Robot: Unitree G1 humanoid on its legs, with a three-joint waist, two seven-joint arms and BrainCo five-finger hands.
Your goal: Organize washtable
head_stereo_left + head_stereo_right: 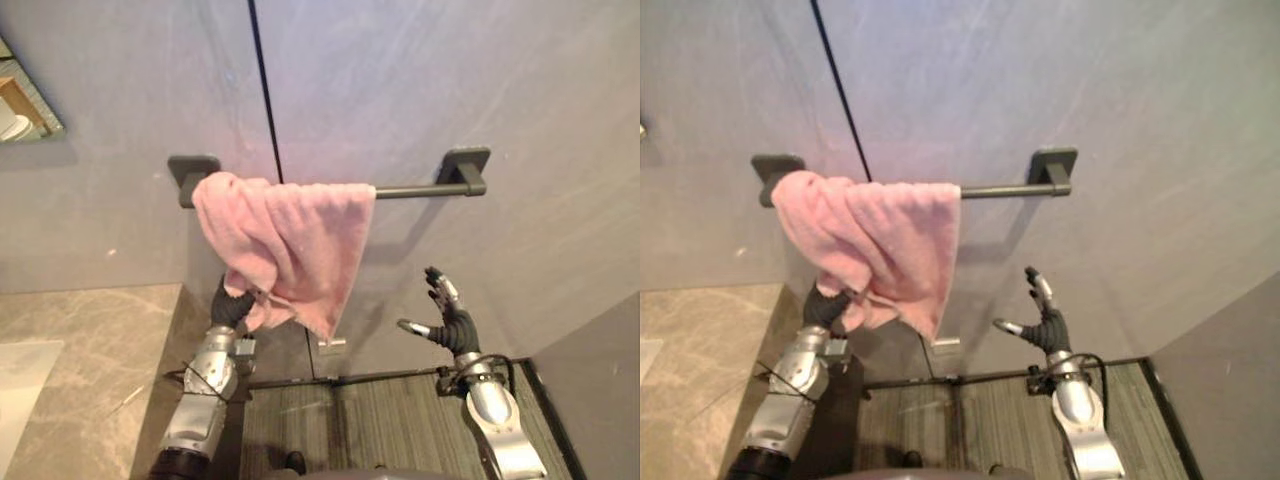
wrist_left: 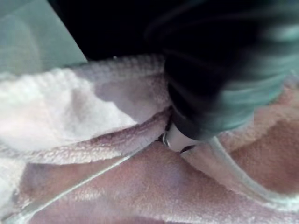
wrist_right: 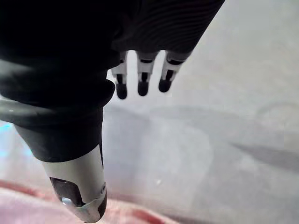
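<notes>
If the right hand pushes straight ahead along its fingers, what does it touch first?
Most likely the bare grey wall: the open right hand points at it, below the dark metal towel bar and beside the pink terry towel, touching neither. Depth is hard to judge.

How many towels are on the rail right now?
1. The pink towel hangs bunched over the left end of the rail, its lower edge at the left robot hand. The right robot hand is open beside it, touching nothing. A second towel could hide in the folds.

A pink towel (image 1: pixel 290 240) hangs bunched over the dark wall bar (image 1: pixel 420 190).
</notes>
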